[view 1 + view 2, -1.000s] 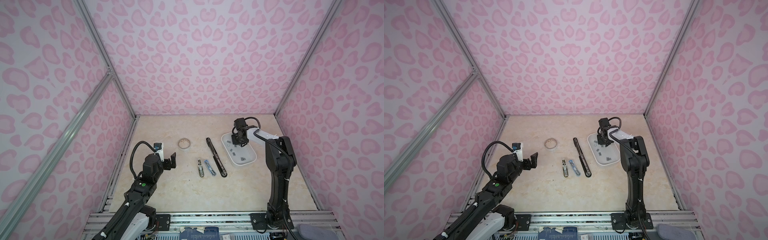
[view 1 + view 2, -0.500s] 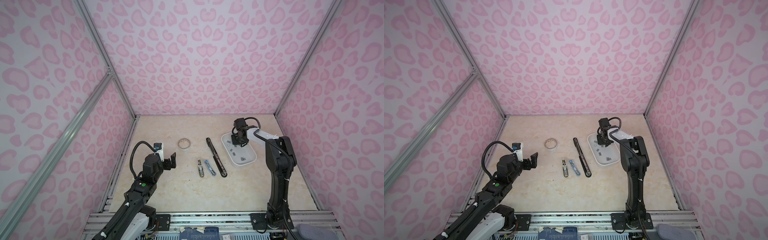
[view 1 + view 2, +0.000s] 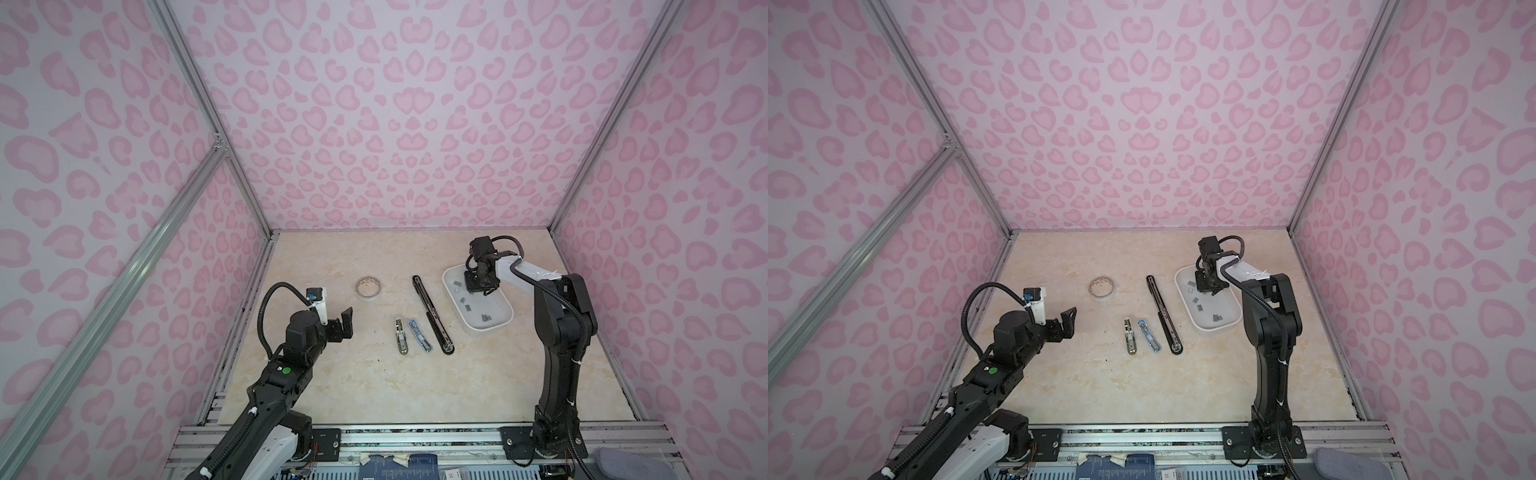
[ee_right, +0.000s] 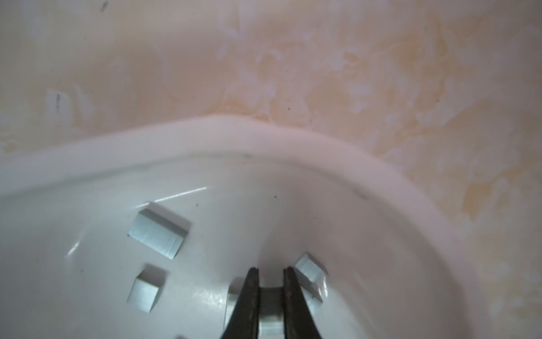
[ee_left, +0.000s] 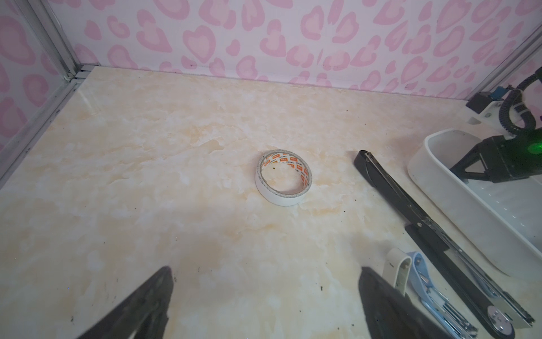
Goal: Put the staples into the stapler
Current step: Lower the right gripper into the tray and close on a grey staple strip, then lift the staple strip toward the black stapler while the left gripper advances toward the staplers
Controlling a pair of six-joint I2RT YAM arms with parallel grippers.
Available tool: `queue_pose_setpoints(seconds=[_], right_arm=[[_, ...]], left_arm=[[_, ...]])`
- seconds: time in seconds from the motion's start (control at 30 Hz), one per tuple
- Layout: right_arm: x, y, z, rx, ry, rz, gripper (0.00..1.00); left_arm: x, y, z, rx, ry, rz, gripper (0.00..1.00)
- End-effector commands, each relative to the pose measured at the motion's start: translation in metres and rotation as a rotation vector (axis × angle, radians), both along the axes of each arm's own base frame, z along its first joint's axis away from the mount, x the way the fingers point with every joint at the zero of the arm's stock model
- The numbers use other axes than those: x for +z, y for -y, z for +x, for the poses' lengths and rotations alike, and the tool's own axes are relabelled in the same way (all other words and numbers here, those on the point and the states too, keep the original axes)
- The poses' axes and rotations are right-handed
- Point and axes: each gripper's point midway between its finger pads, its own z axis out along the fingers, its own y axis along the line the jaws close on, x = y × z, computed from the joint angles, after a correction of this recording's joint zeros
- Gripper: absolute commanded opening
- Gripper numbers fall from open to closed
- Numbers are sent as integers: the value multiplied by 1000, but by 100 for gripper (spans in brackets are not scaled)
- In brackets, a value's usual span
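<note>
Clock laid on the tabletop: 12 at the back wall, 6 at the arm bases.

Right gripper (image 4: 271, 276) sits low inside the white tray (image 3: 505, 328), at 2 o'clock. Its fingers (image 4: 249, 293) stand nearly together, with a staple strip (image 4: 271, 318) pinched between them. Cannot tell whether the strip is clear of the tray floor.

The rest of the staples (image 3: 468, 308) lie loose over the tray floor, seen in both top views. It is crowded at the grip. A second strip (image 4: 309, 268) lies just beside one finger, and a third strip (image 4: 231, 299) is half hidden behind the other.

The tray wall stands between the staples and the staplers. The long black stapler (image 3: 432, 316) lies flat just beside the tray's 9 o'clock side. Near the table's centre, the blue stapler (image 3: 419, 336) and the pale stapler (image 3: 401, 336) lie side by side, close to the black one's 6 o'clock end. The tape roll (image 3: 368, 287) sits at 11 o'clock, well apart from the rest.

Left gripper (image 3: 343, 324) hangs at 9 o'clock above the bare table, fingers spread wide, nothing between them. In its wrist view one finger (image 5: 390, 308) covers part of the pale stapler.
</note>
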Motion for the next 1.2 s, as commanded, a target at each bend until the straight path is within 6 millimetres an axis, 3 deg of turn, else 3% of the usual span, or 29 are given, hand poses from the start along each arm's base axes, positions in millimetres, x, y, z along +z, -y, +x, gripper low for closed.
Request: queue_pose_setpoints(seconds=[0.0, 0.27, 0.53, 0.9, 1.17], right_arm=[[-1, 6, -13, -24, -18, -23, 14], [29, -4, -21, -22, 53, -10, 13], [48, -34, -47, 23, 113, 31, 12], [80, -80, -94, 113, 239, 95, 12], [83, -106, -131, 158, 277, 158, 12]], left_arm=[[-1, 3, -6, -4, -6, -64, 99], [1, -1, -7, 31, 20, -103, 96], [6, 9, -9, 30, -22, -235, 96], [0, 57, -10, -124, -227, -462, 98], [16, 87, -11, -264, -279, -487, 99]])
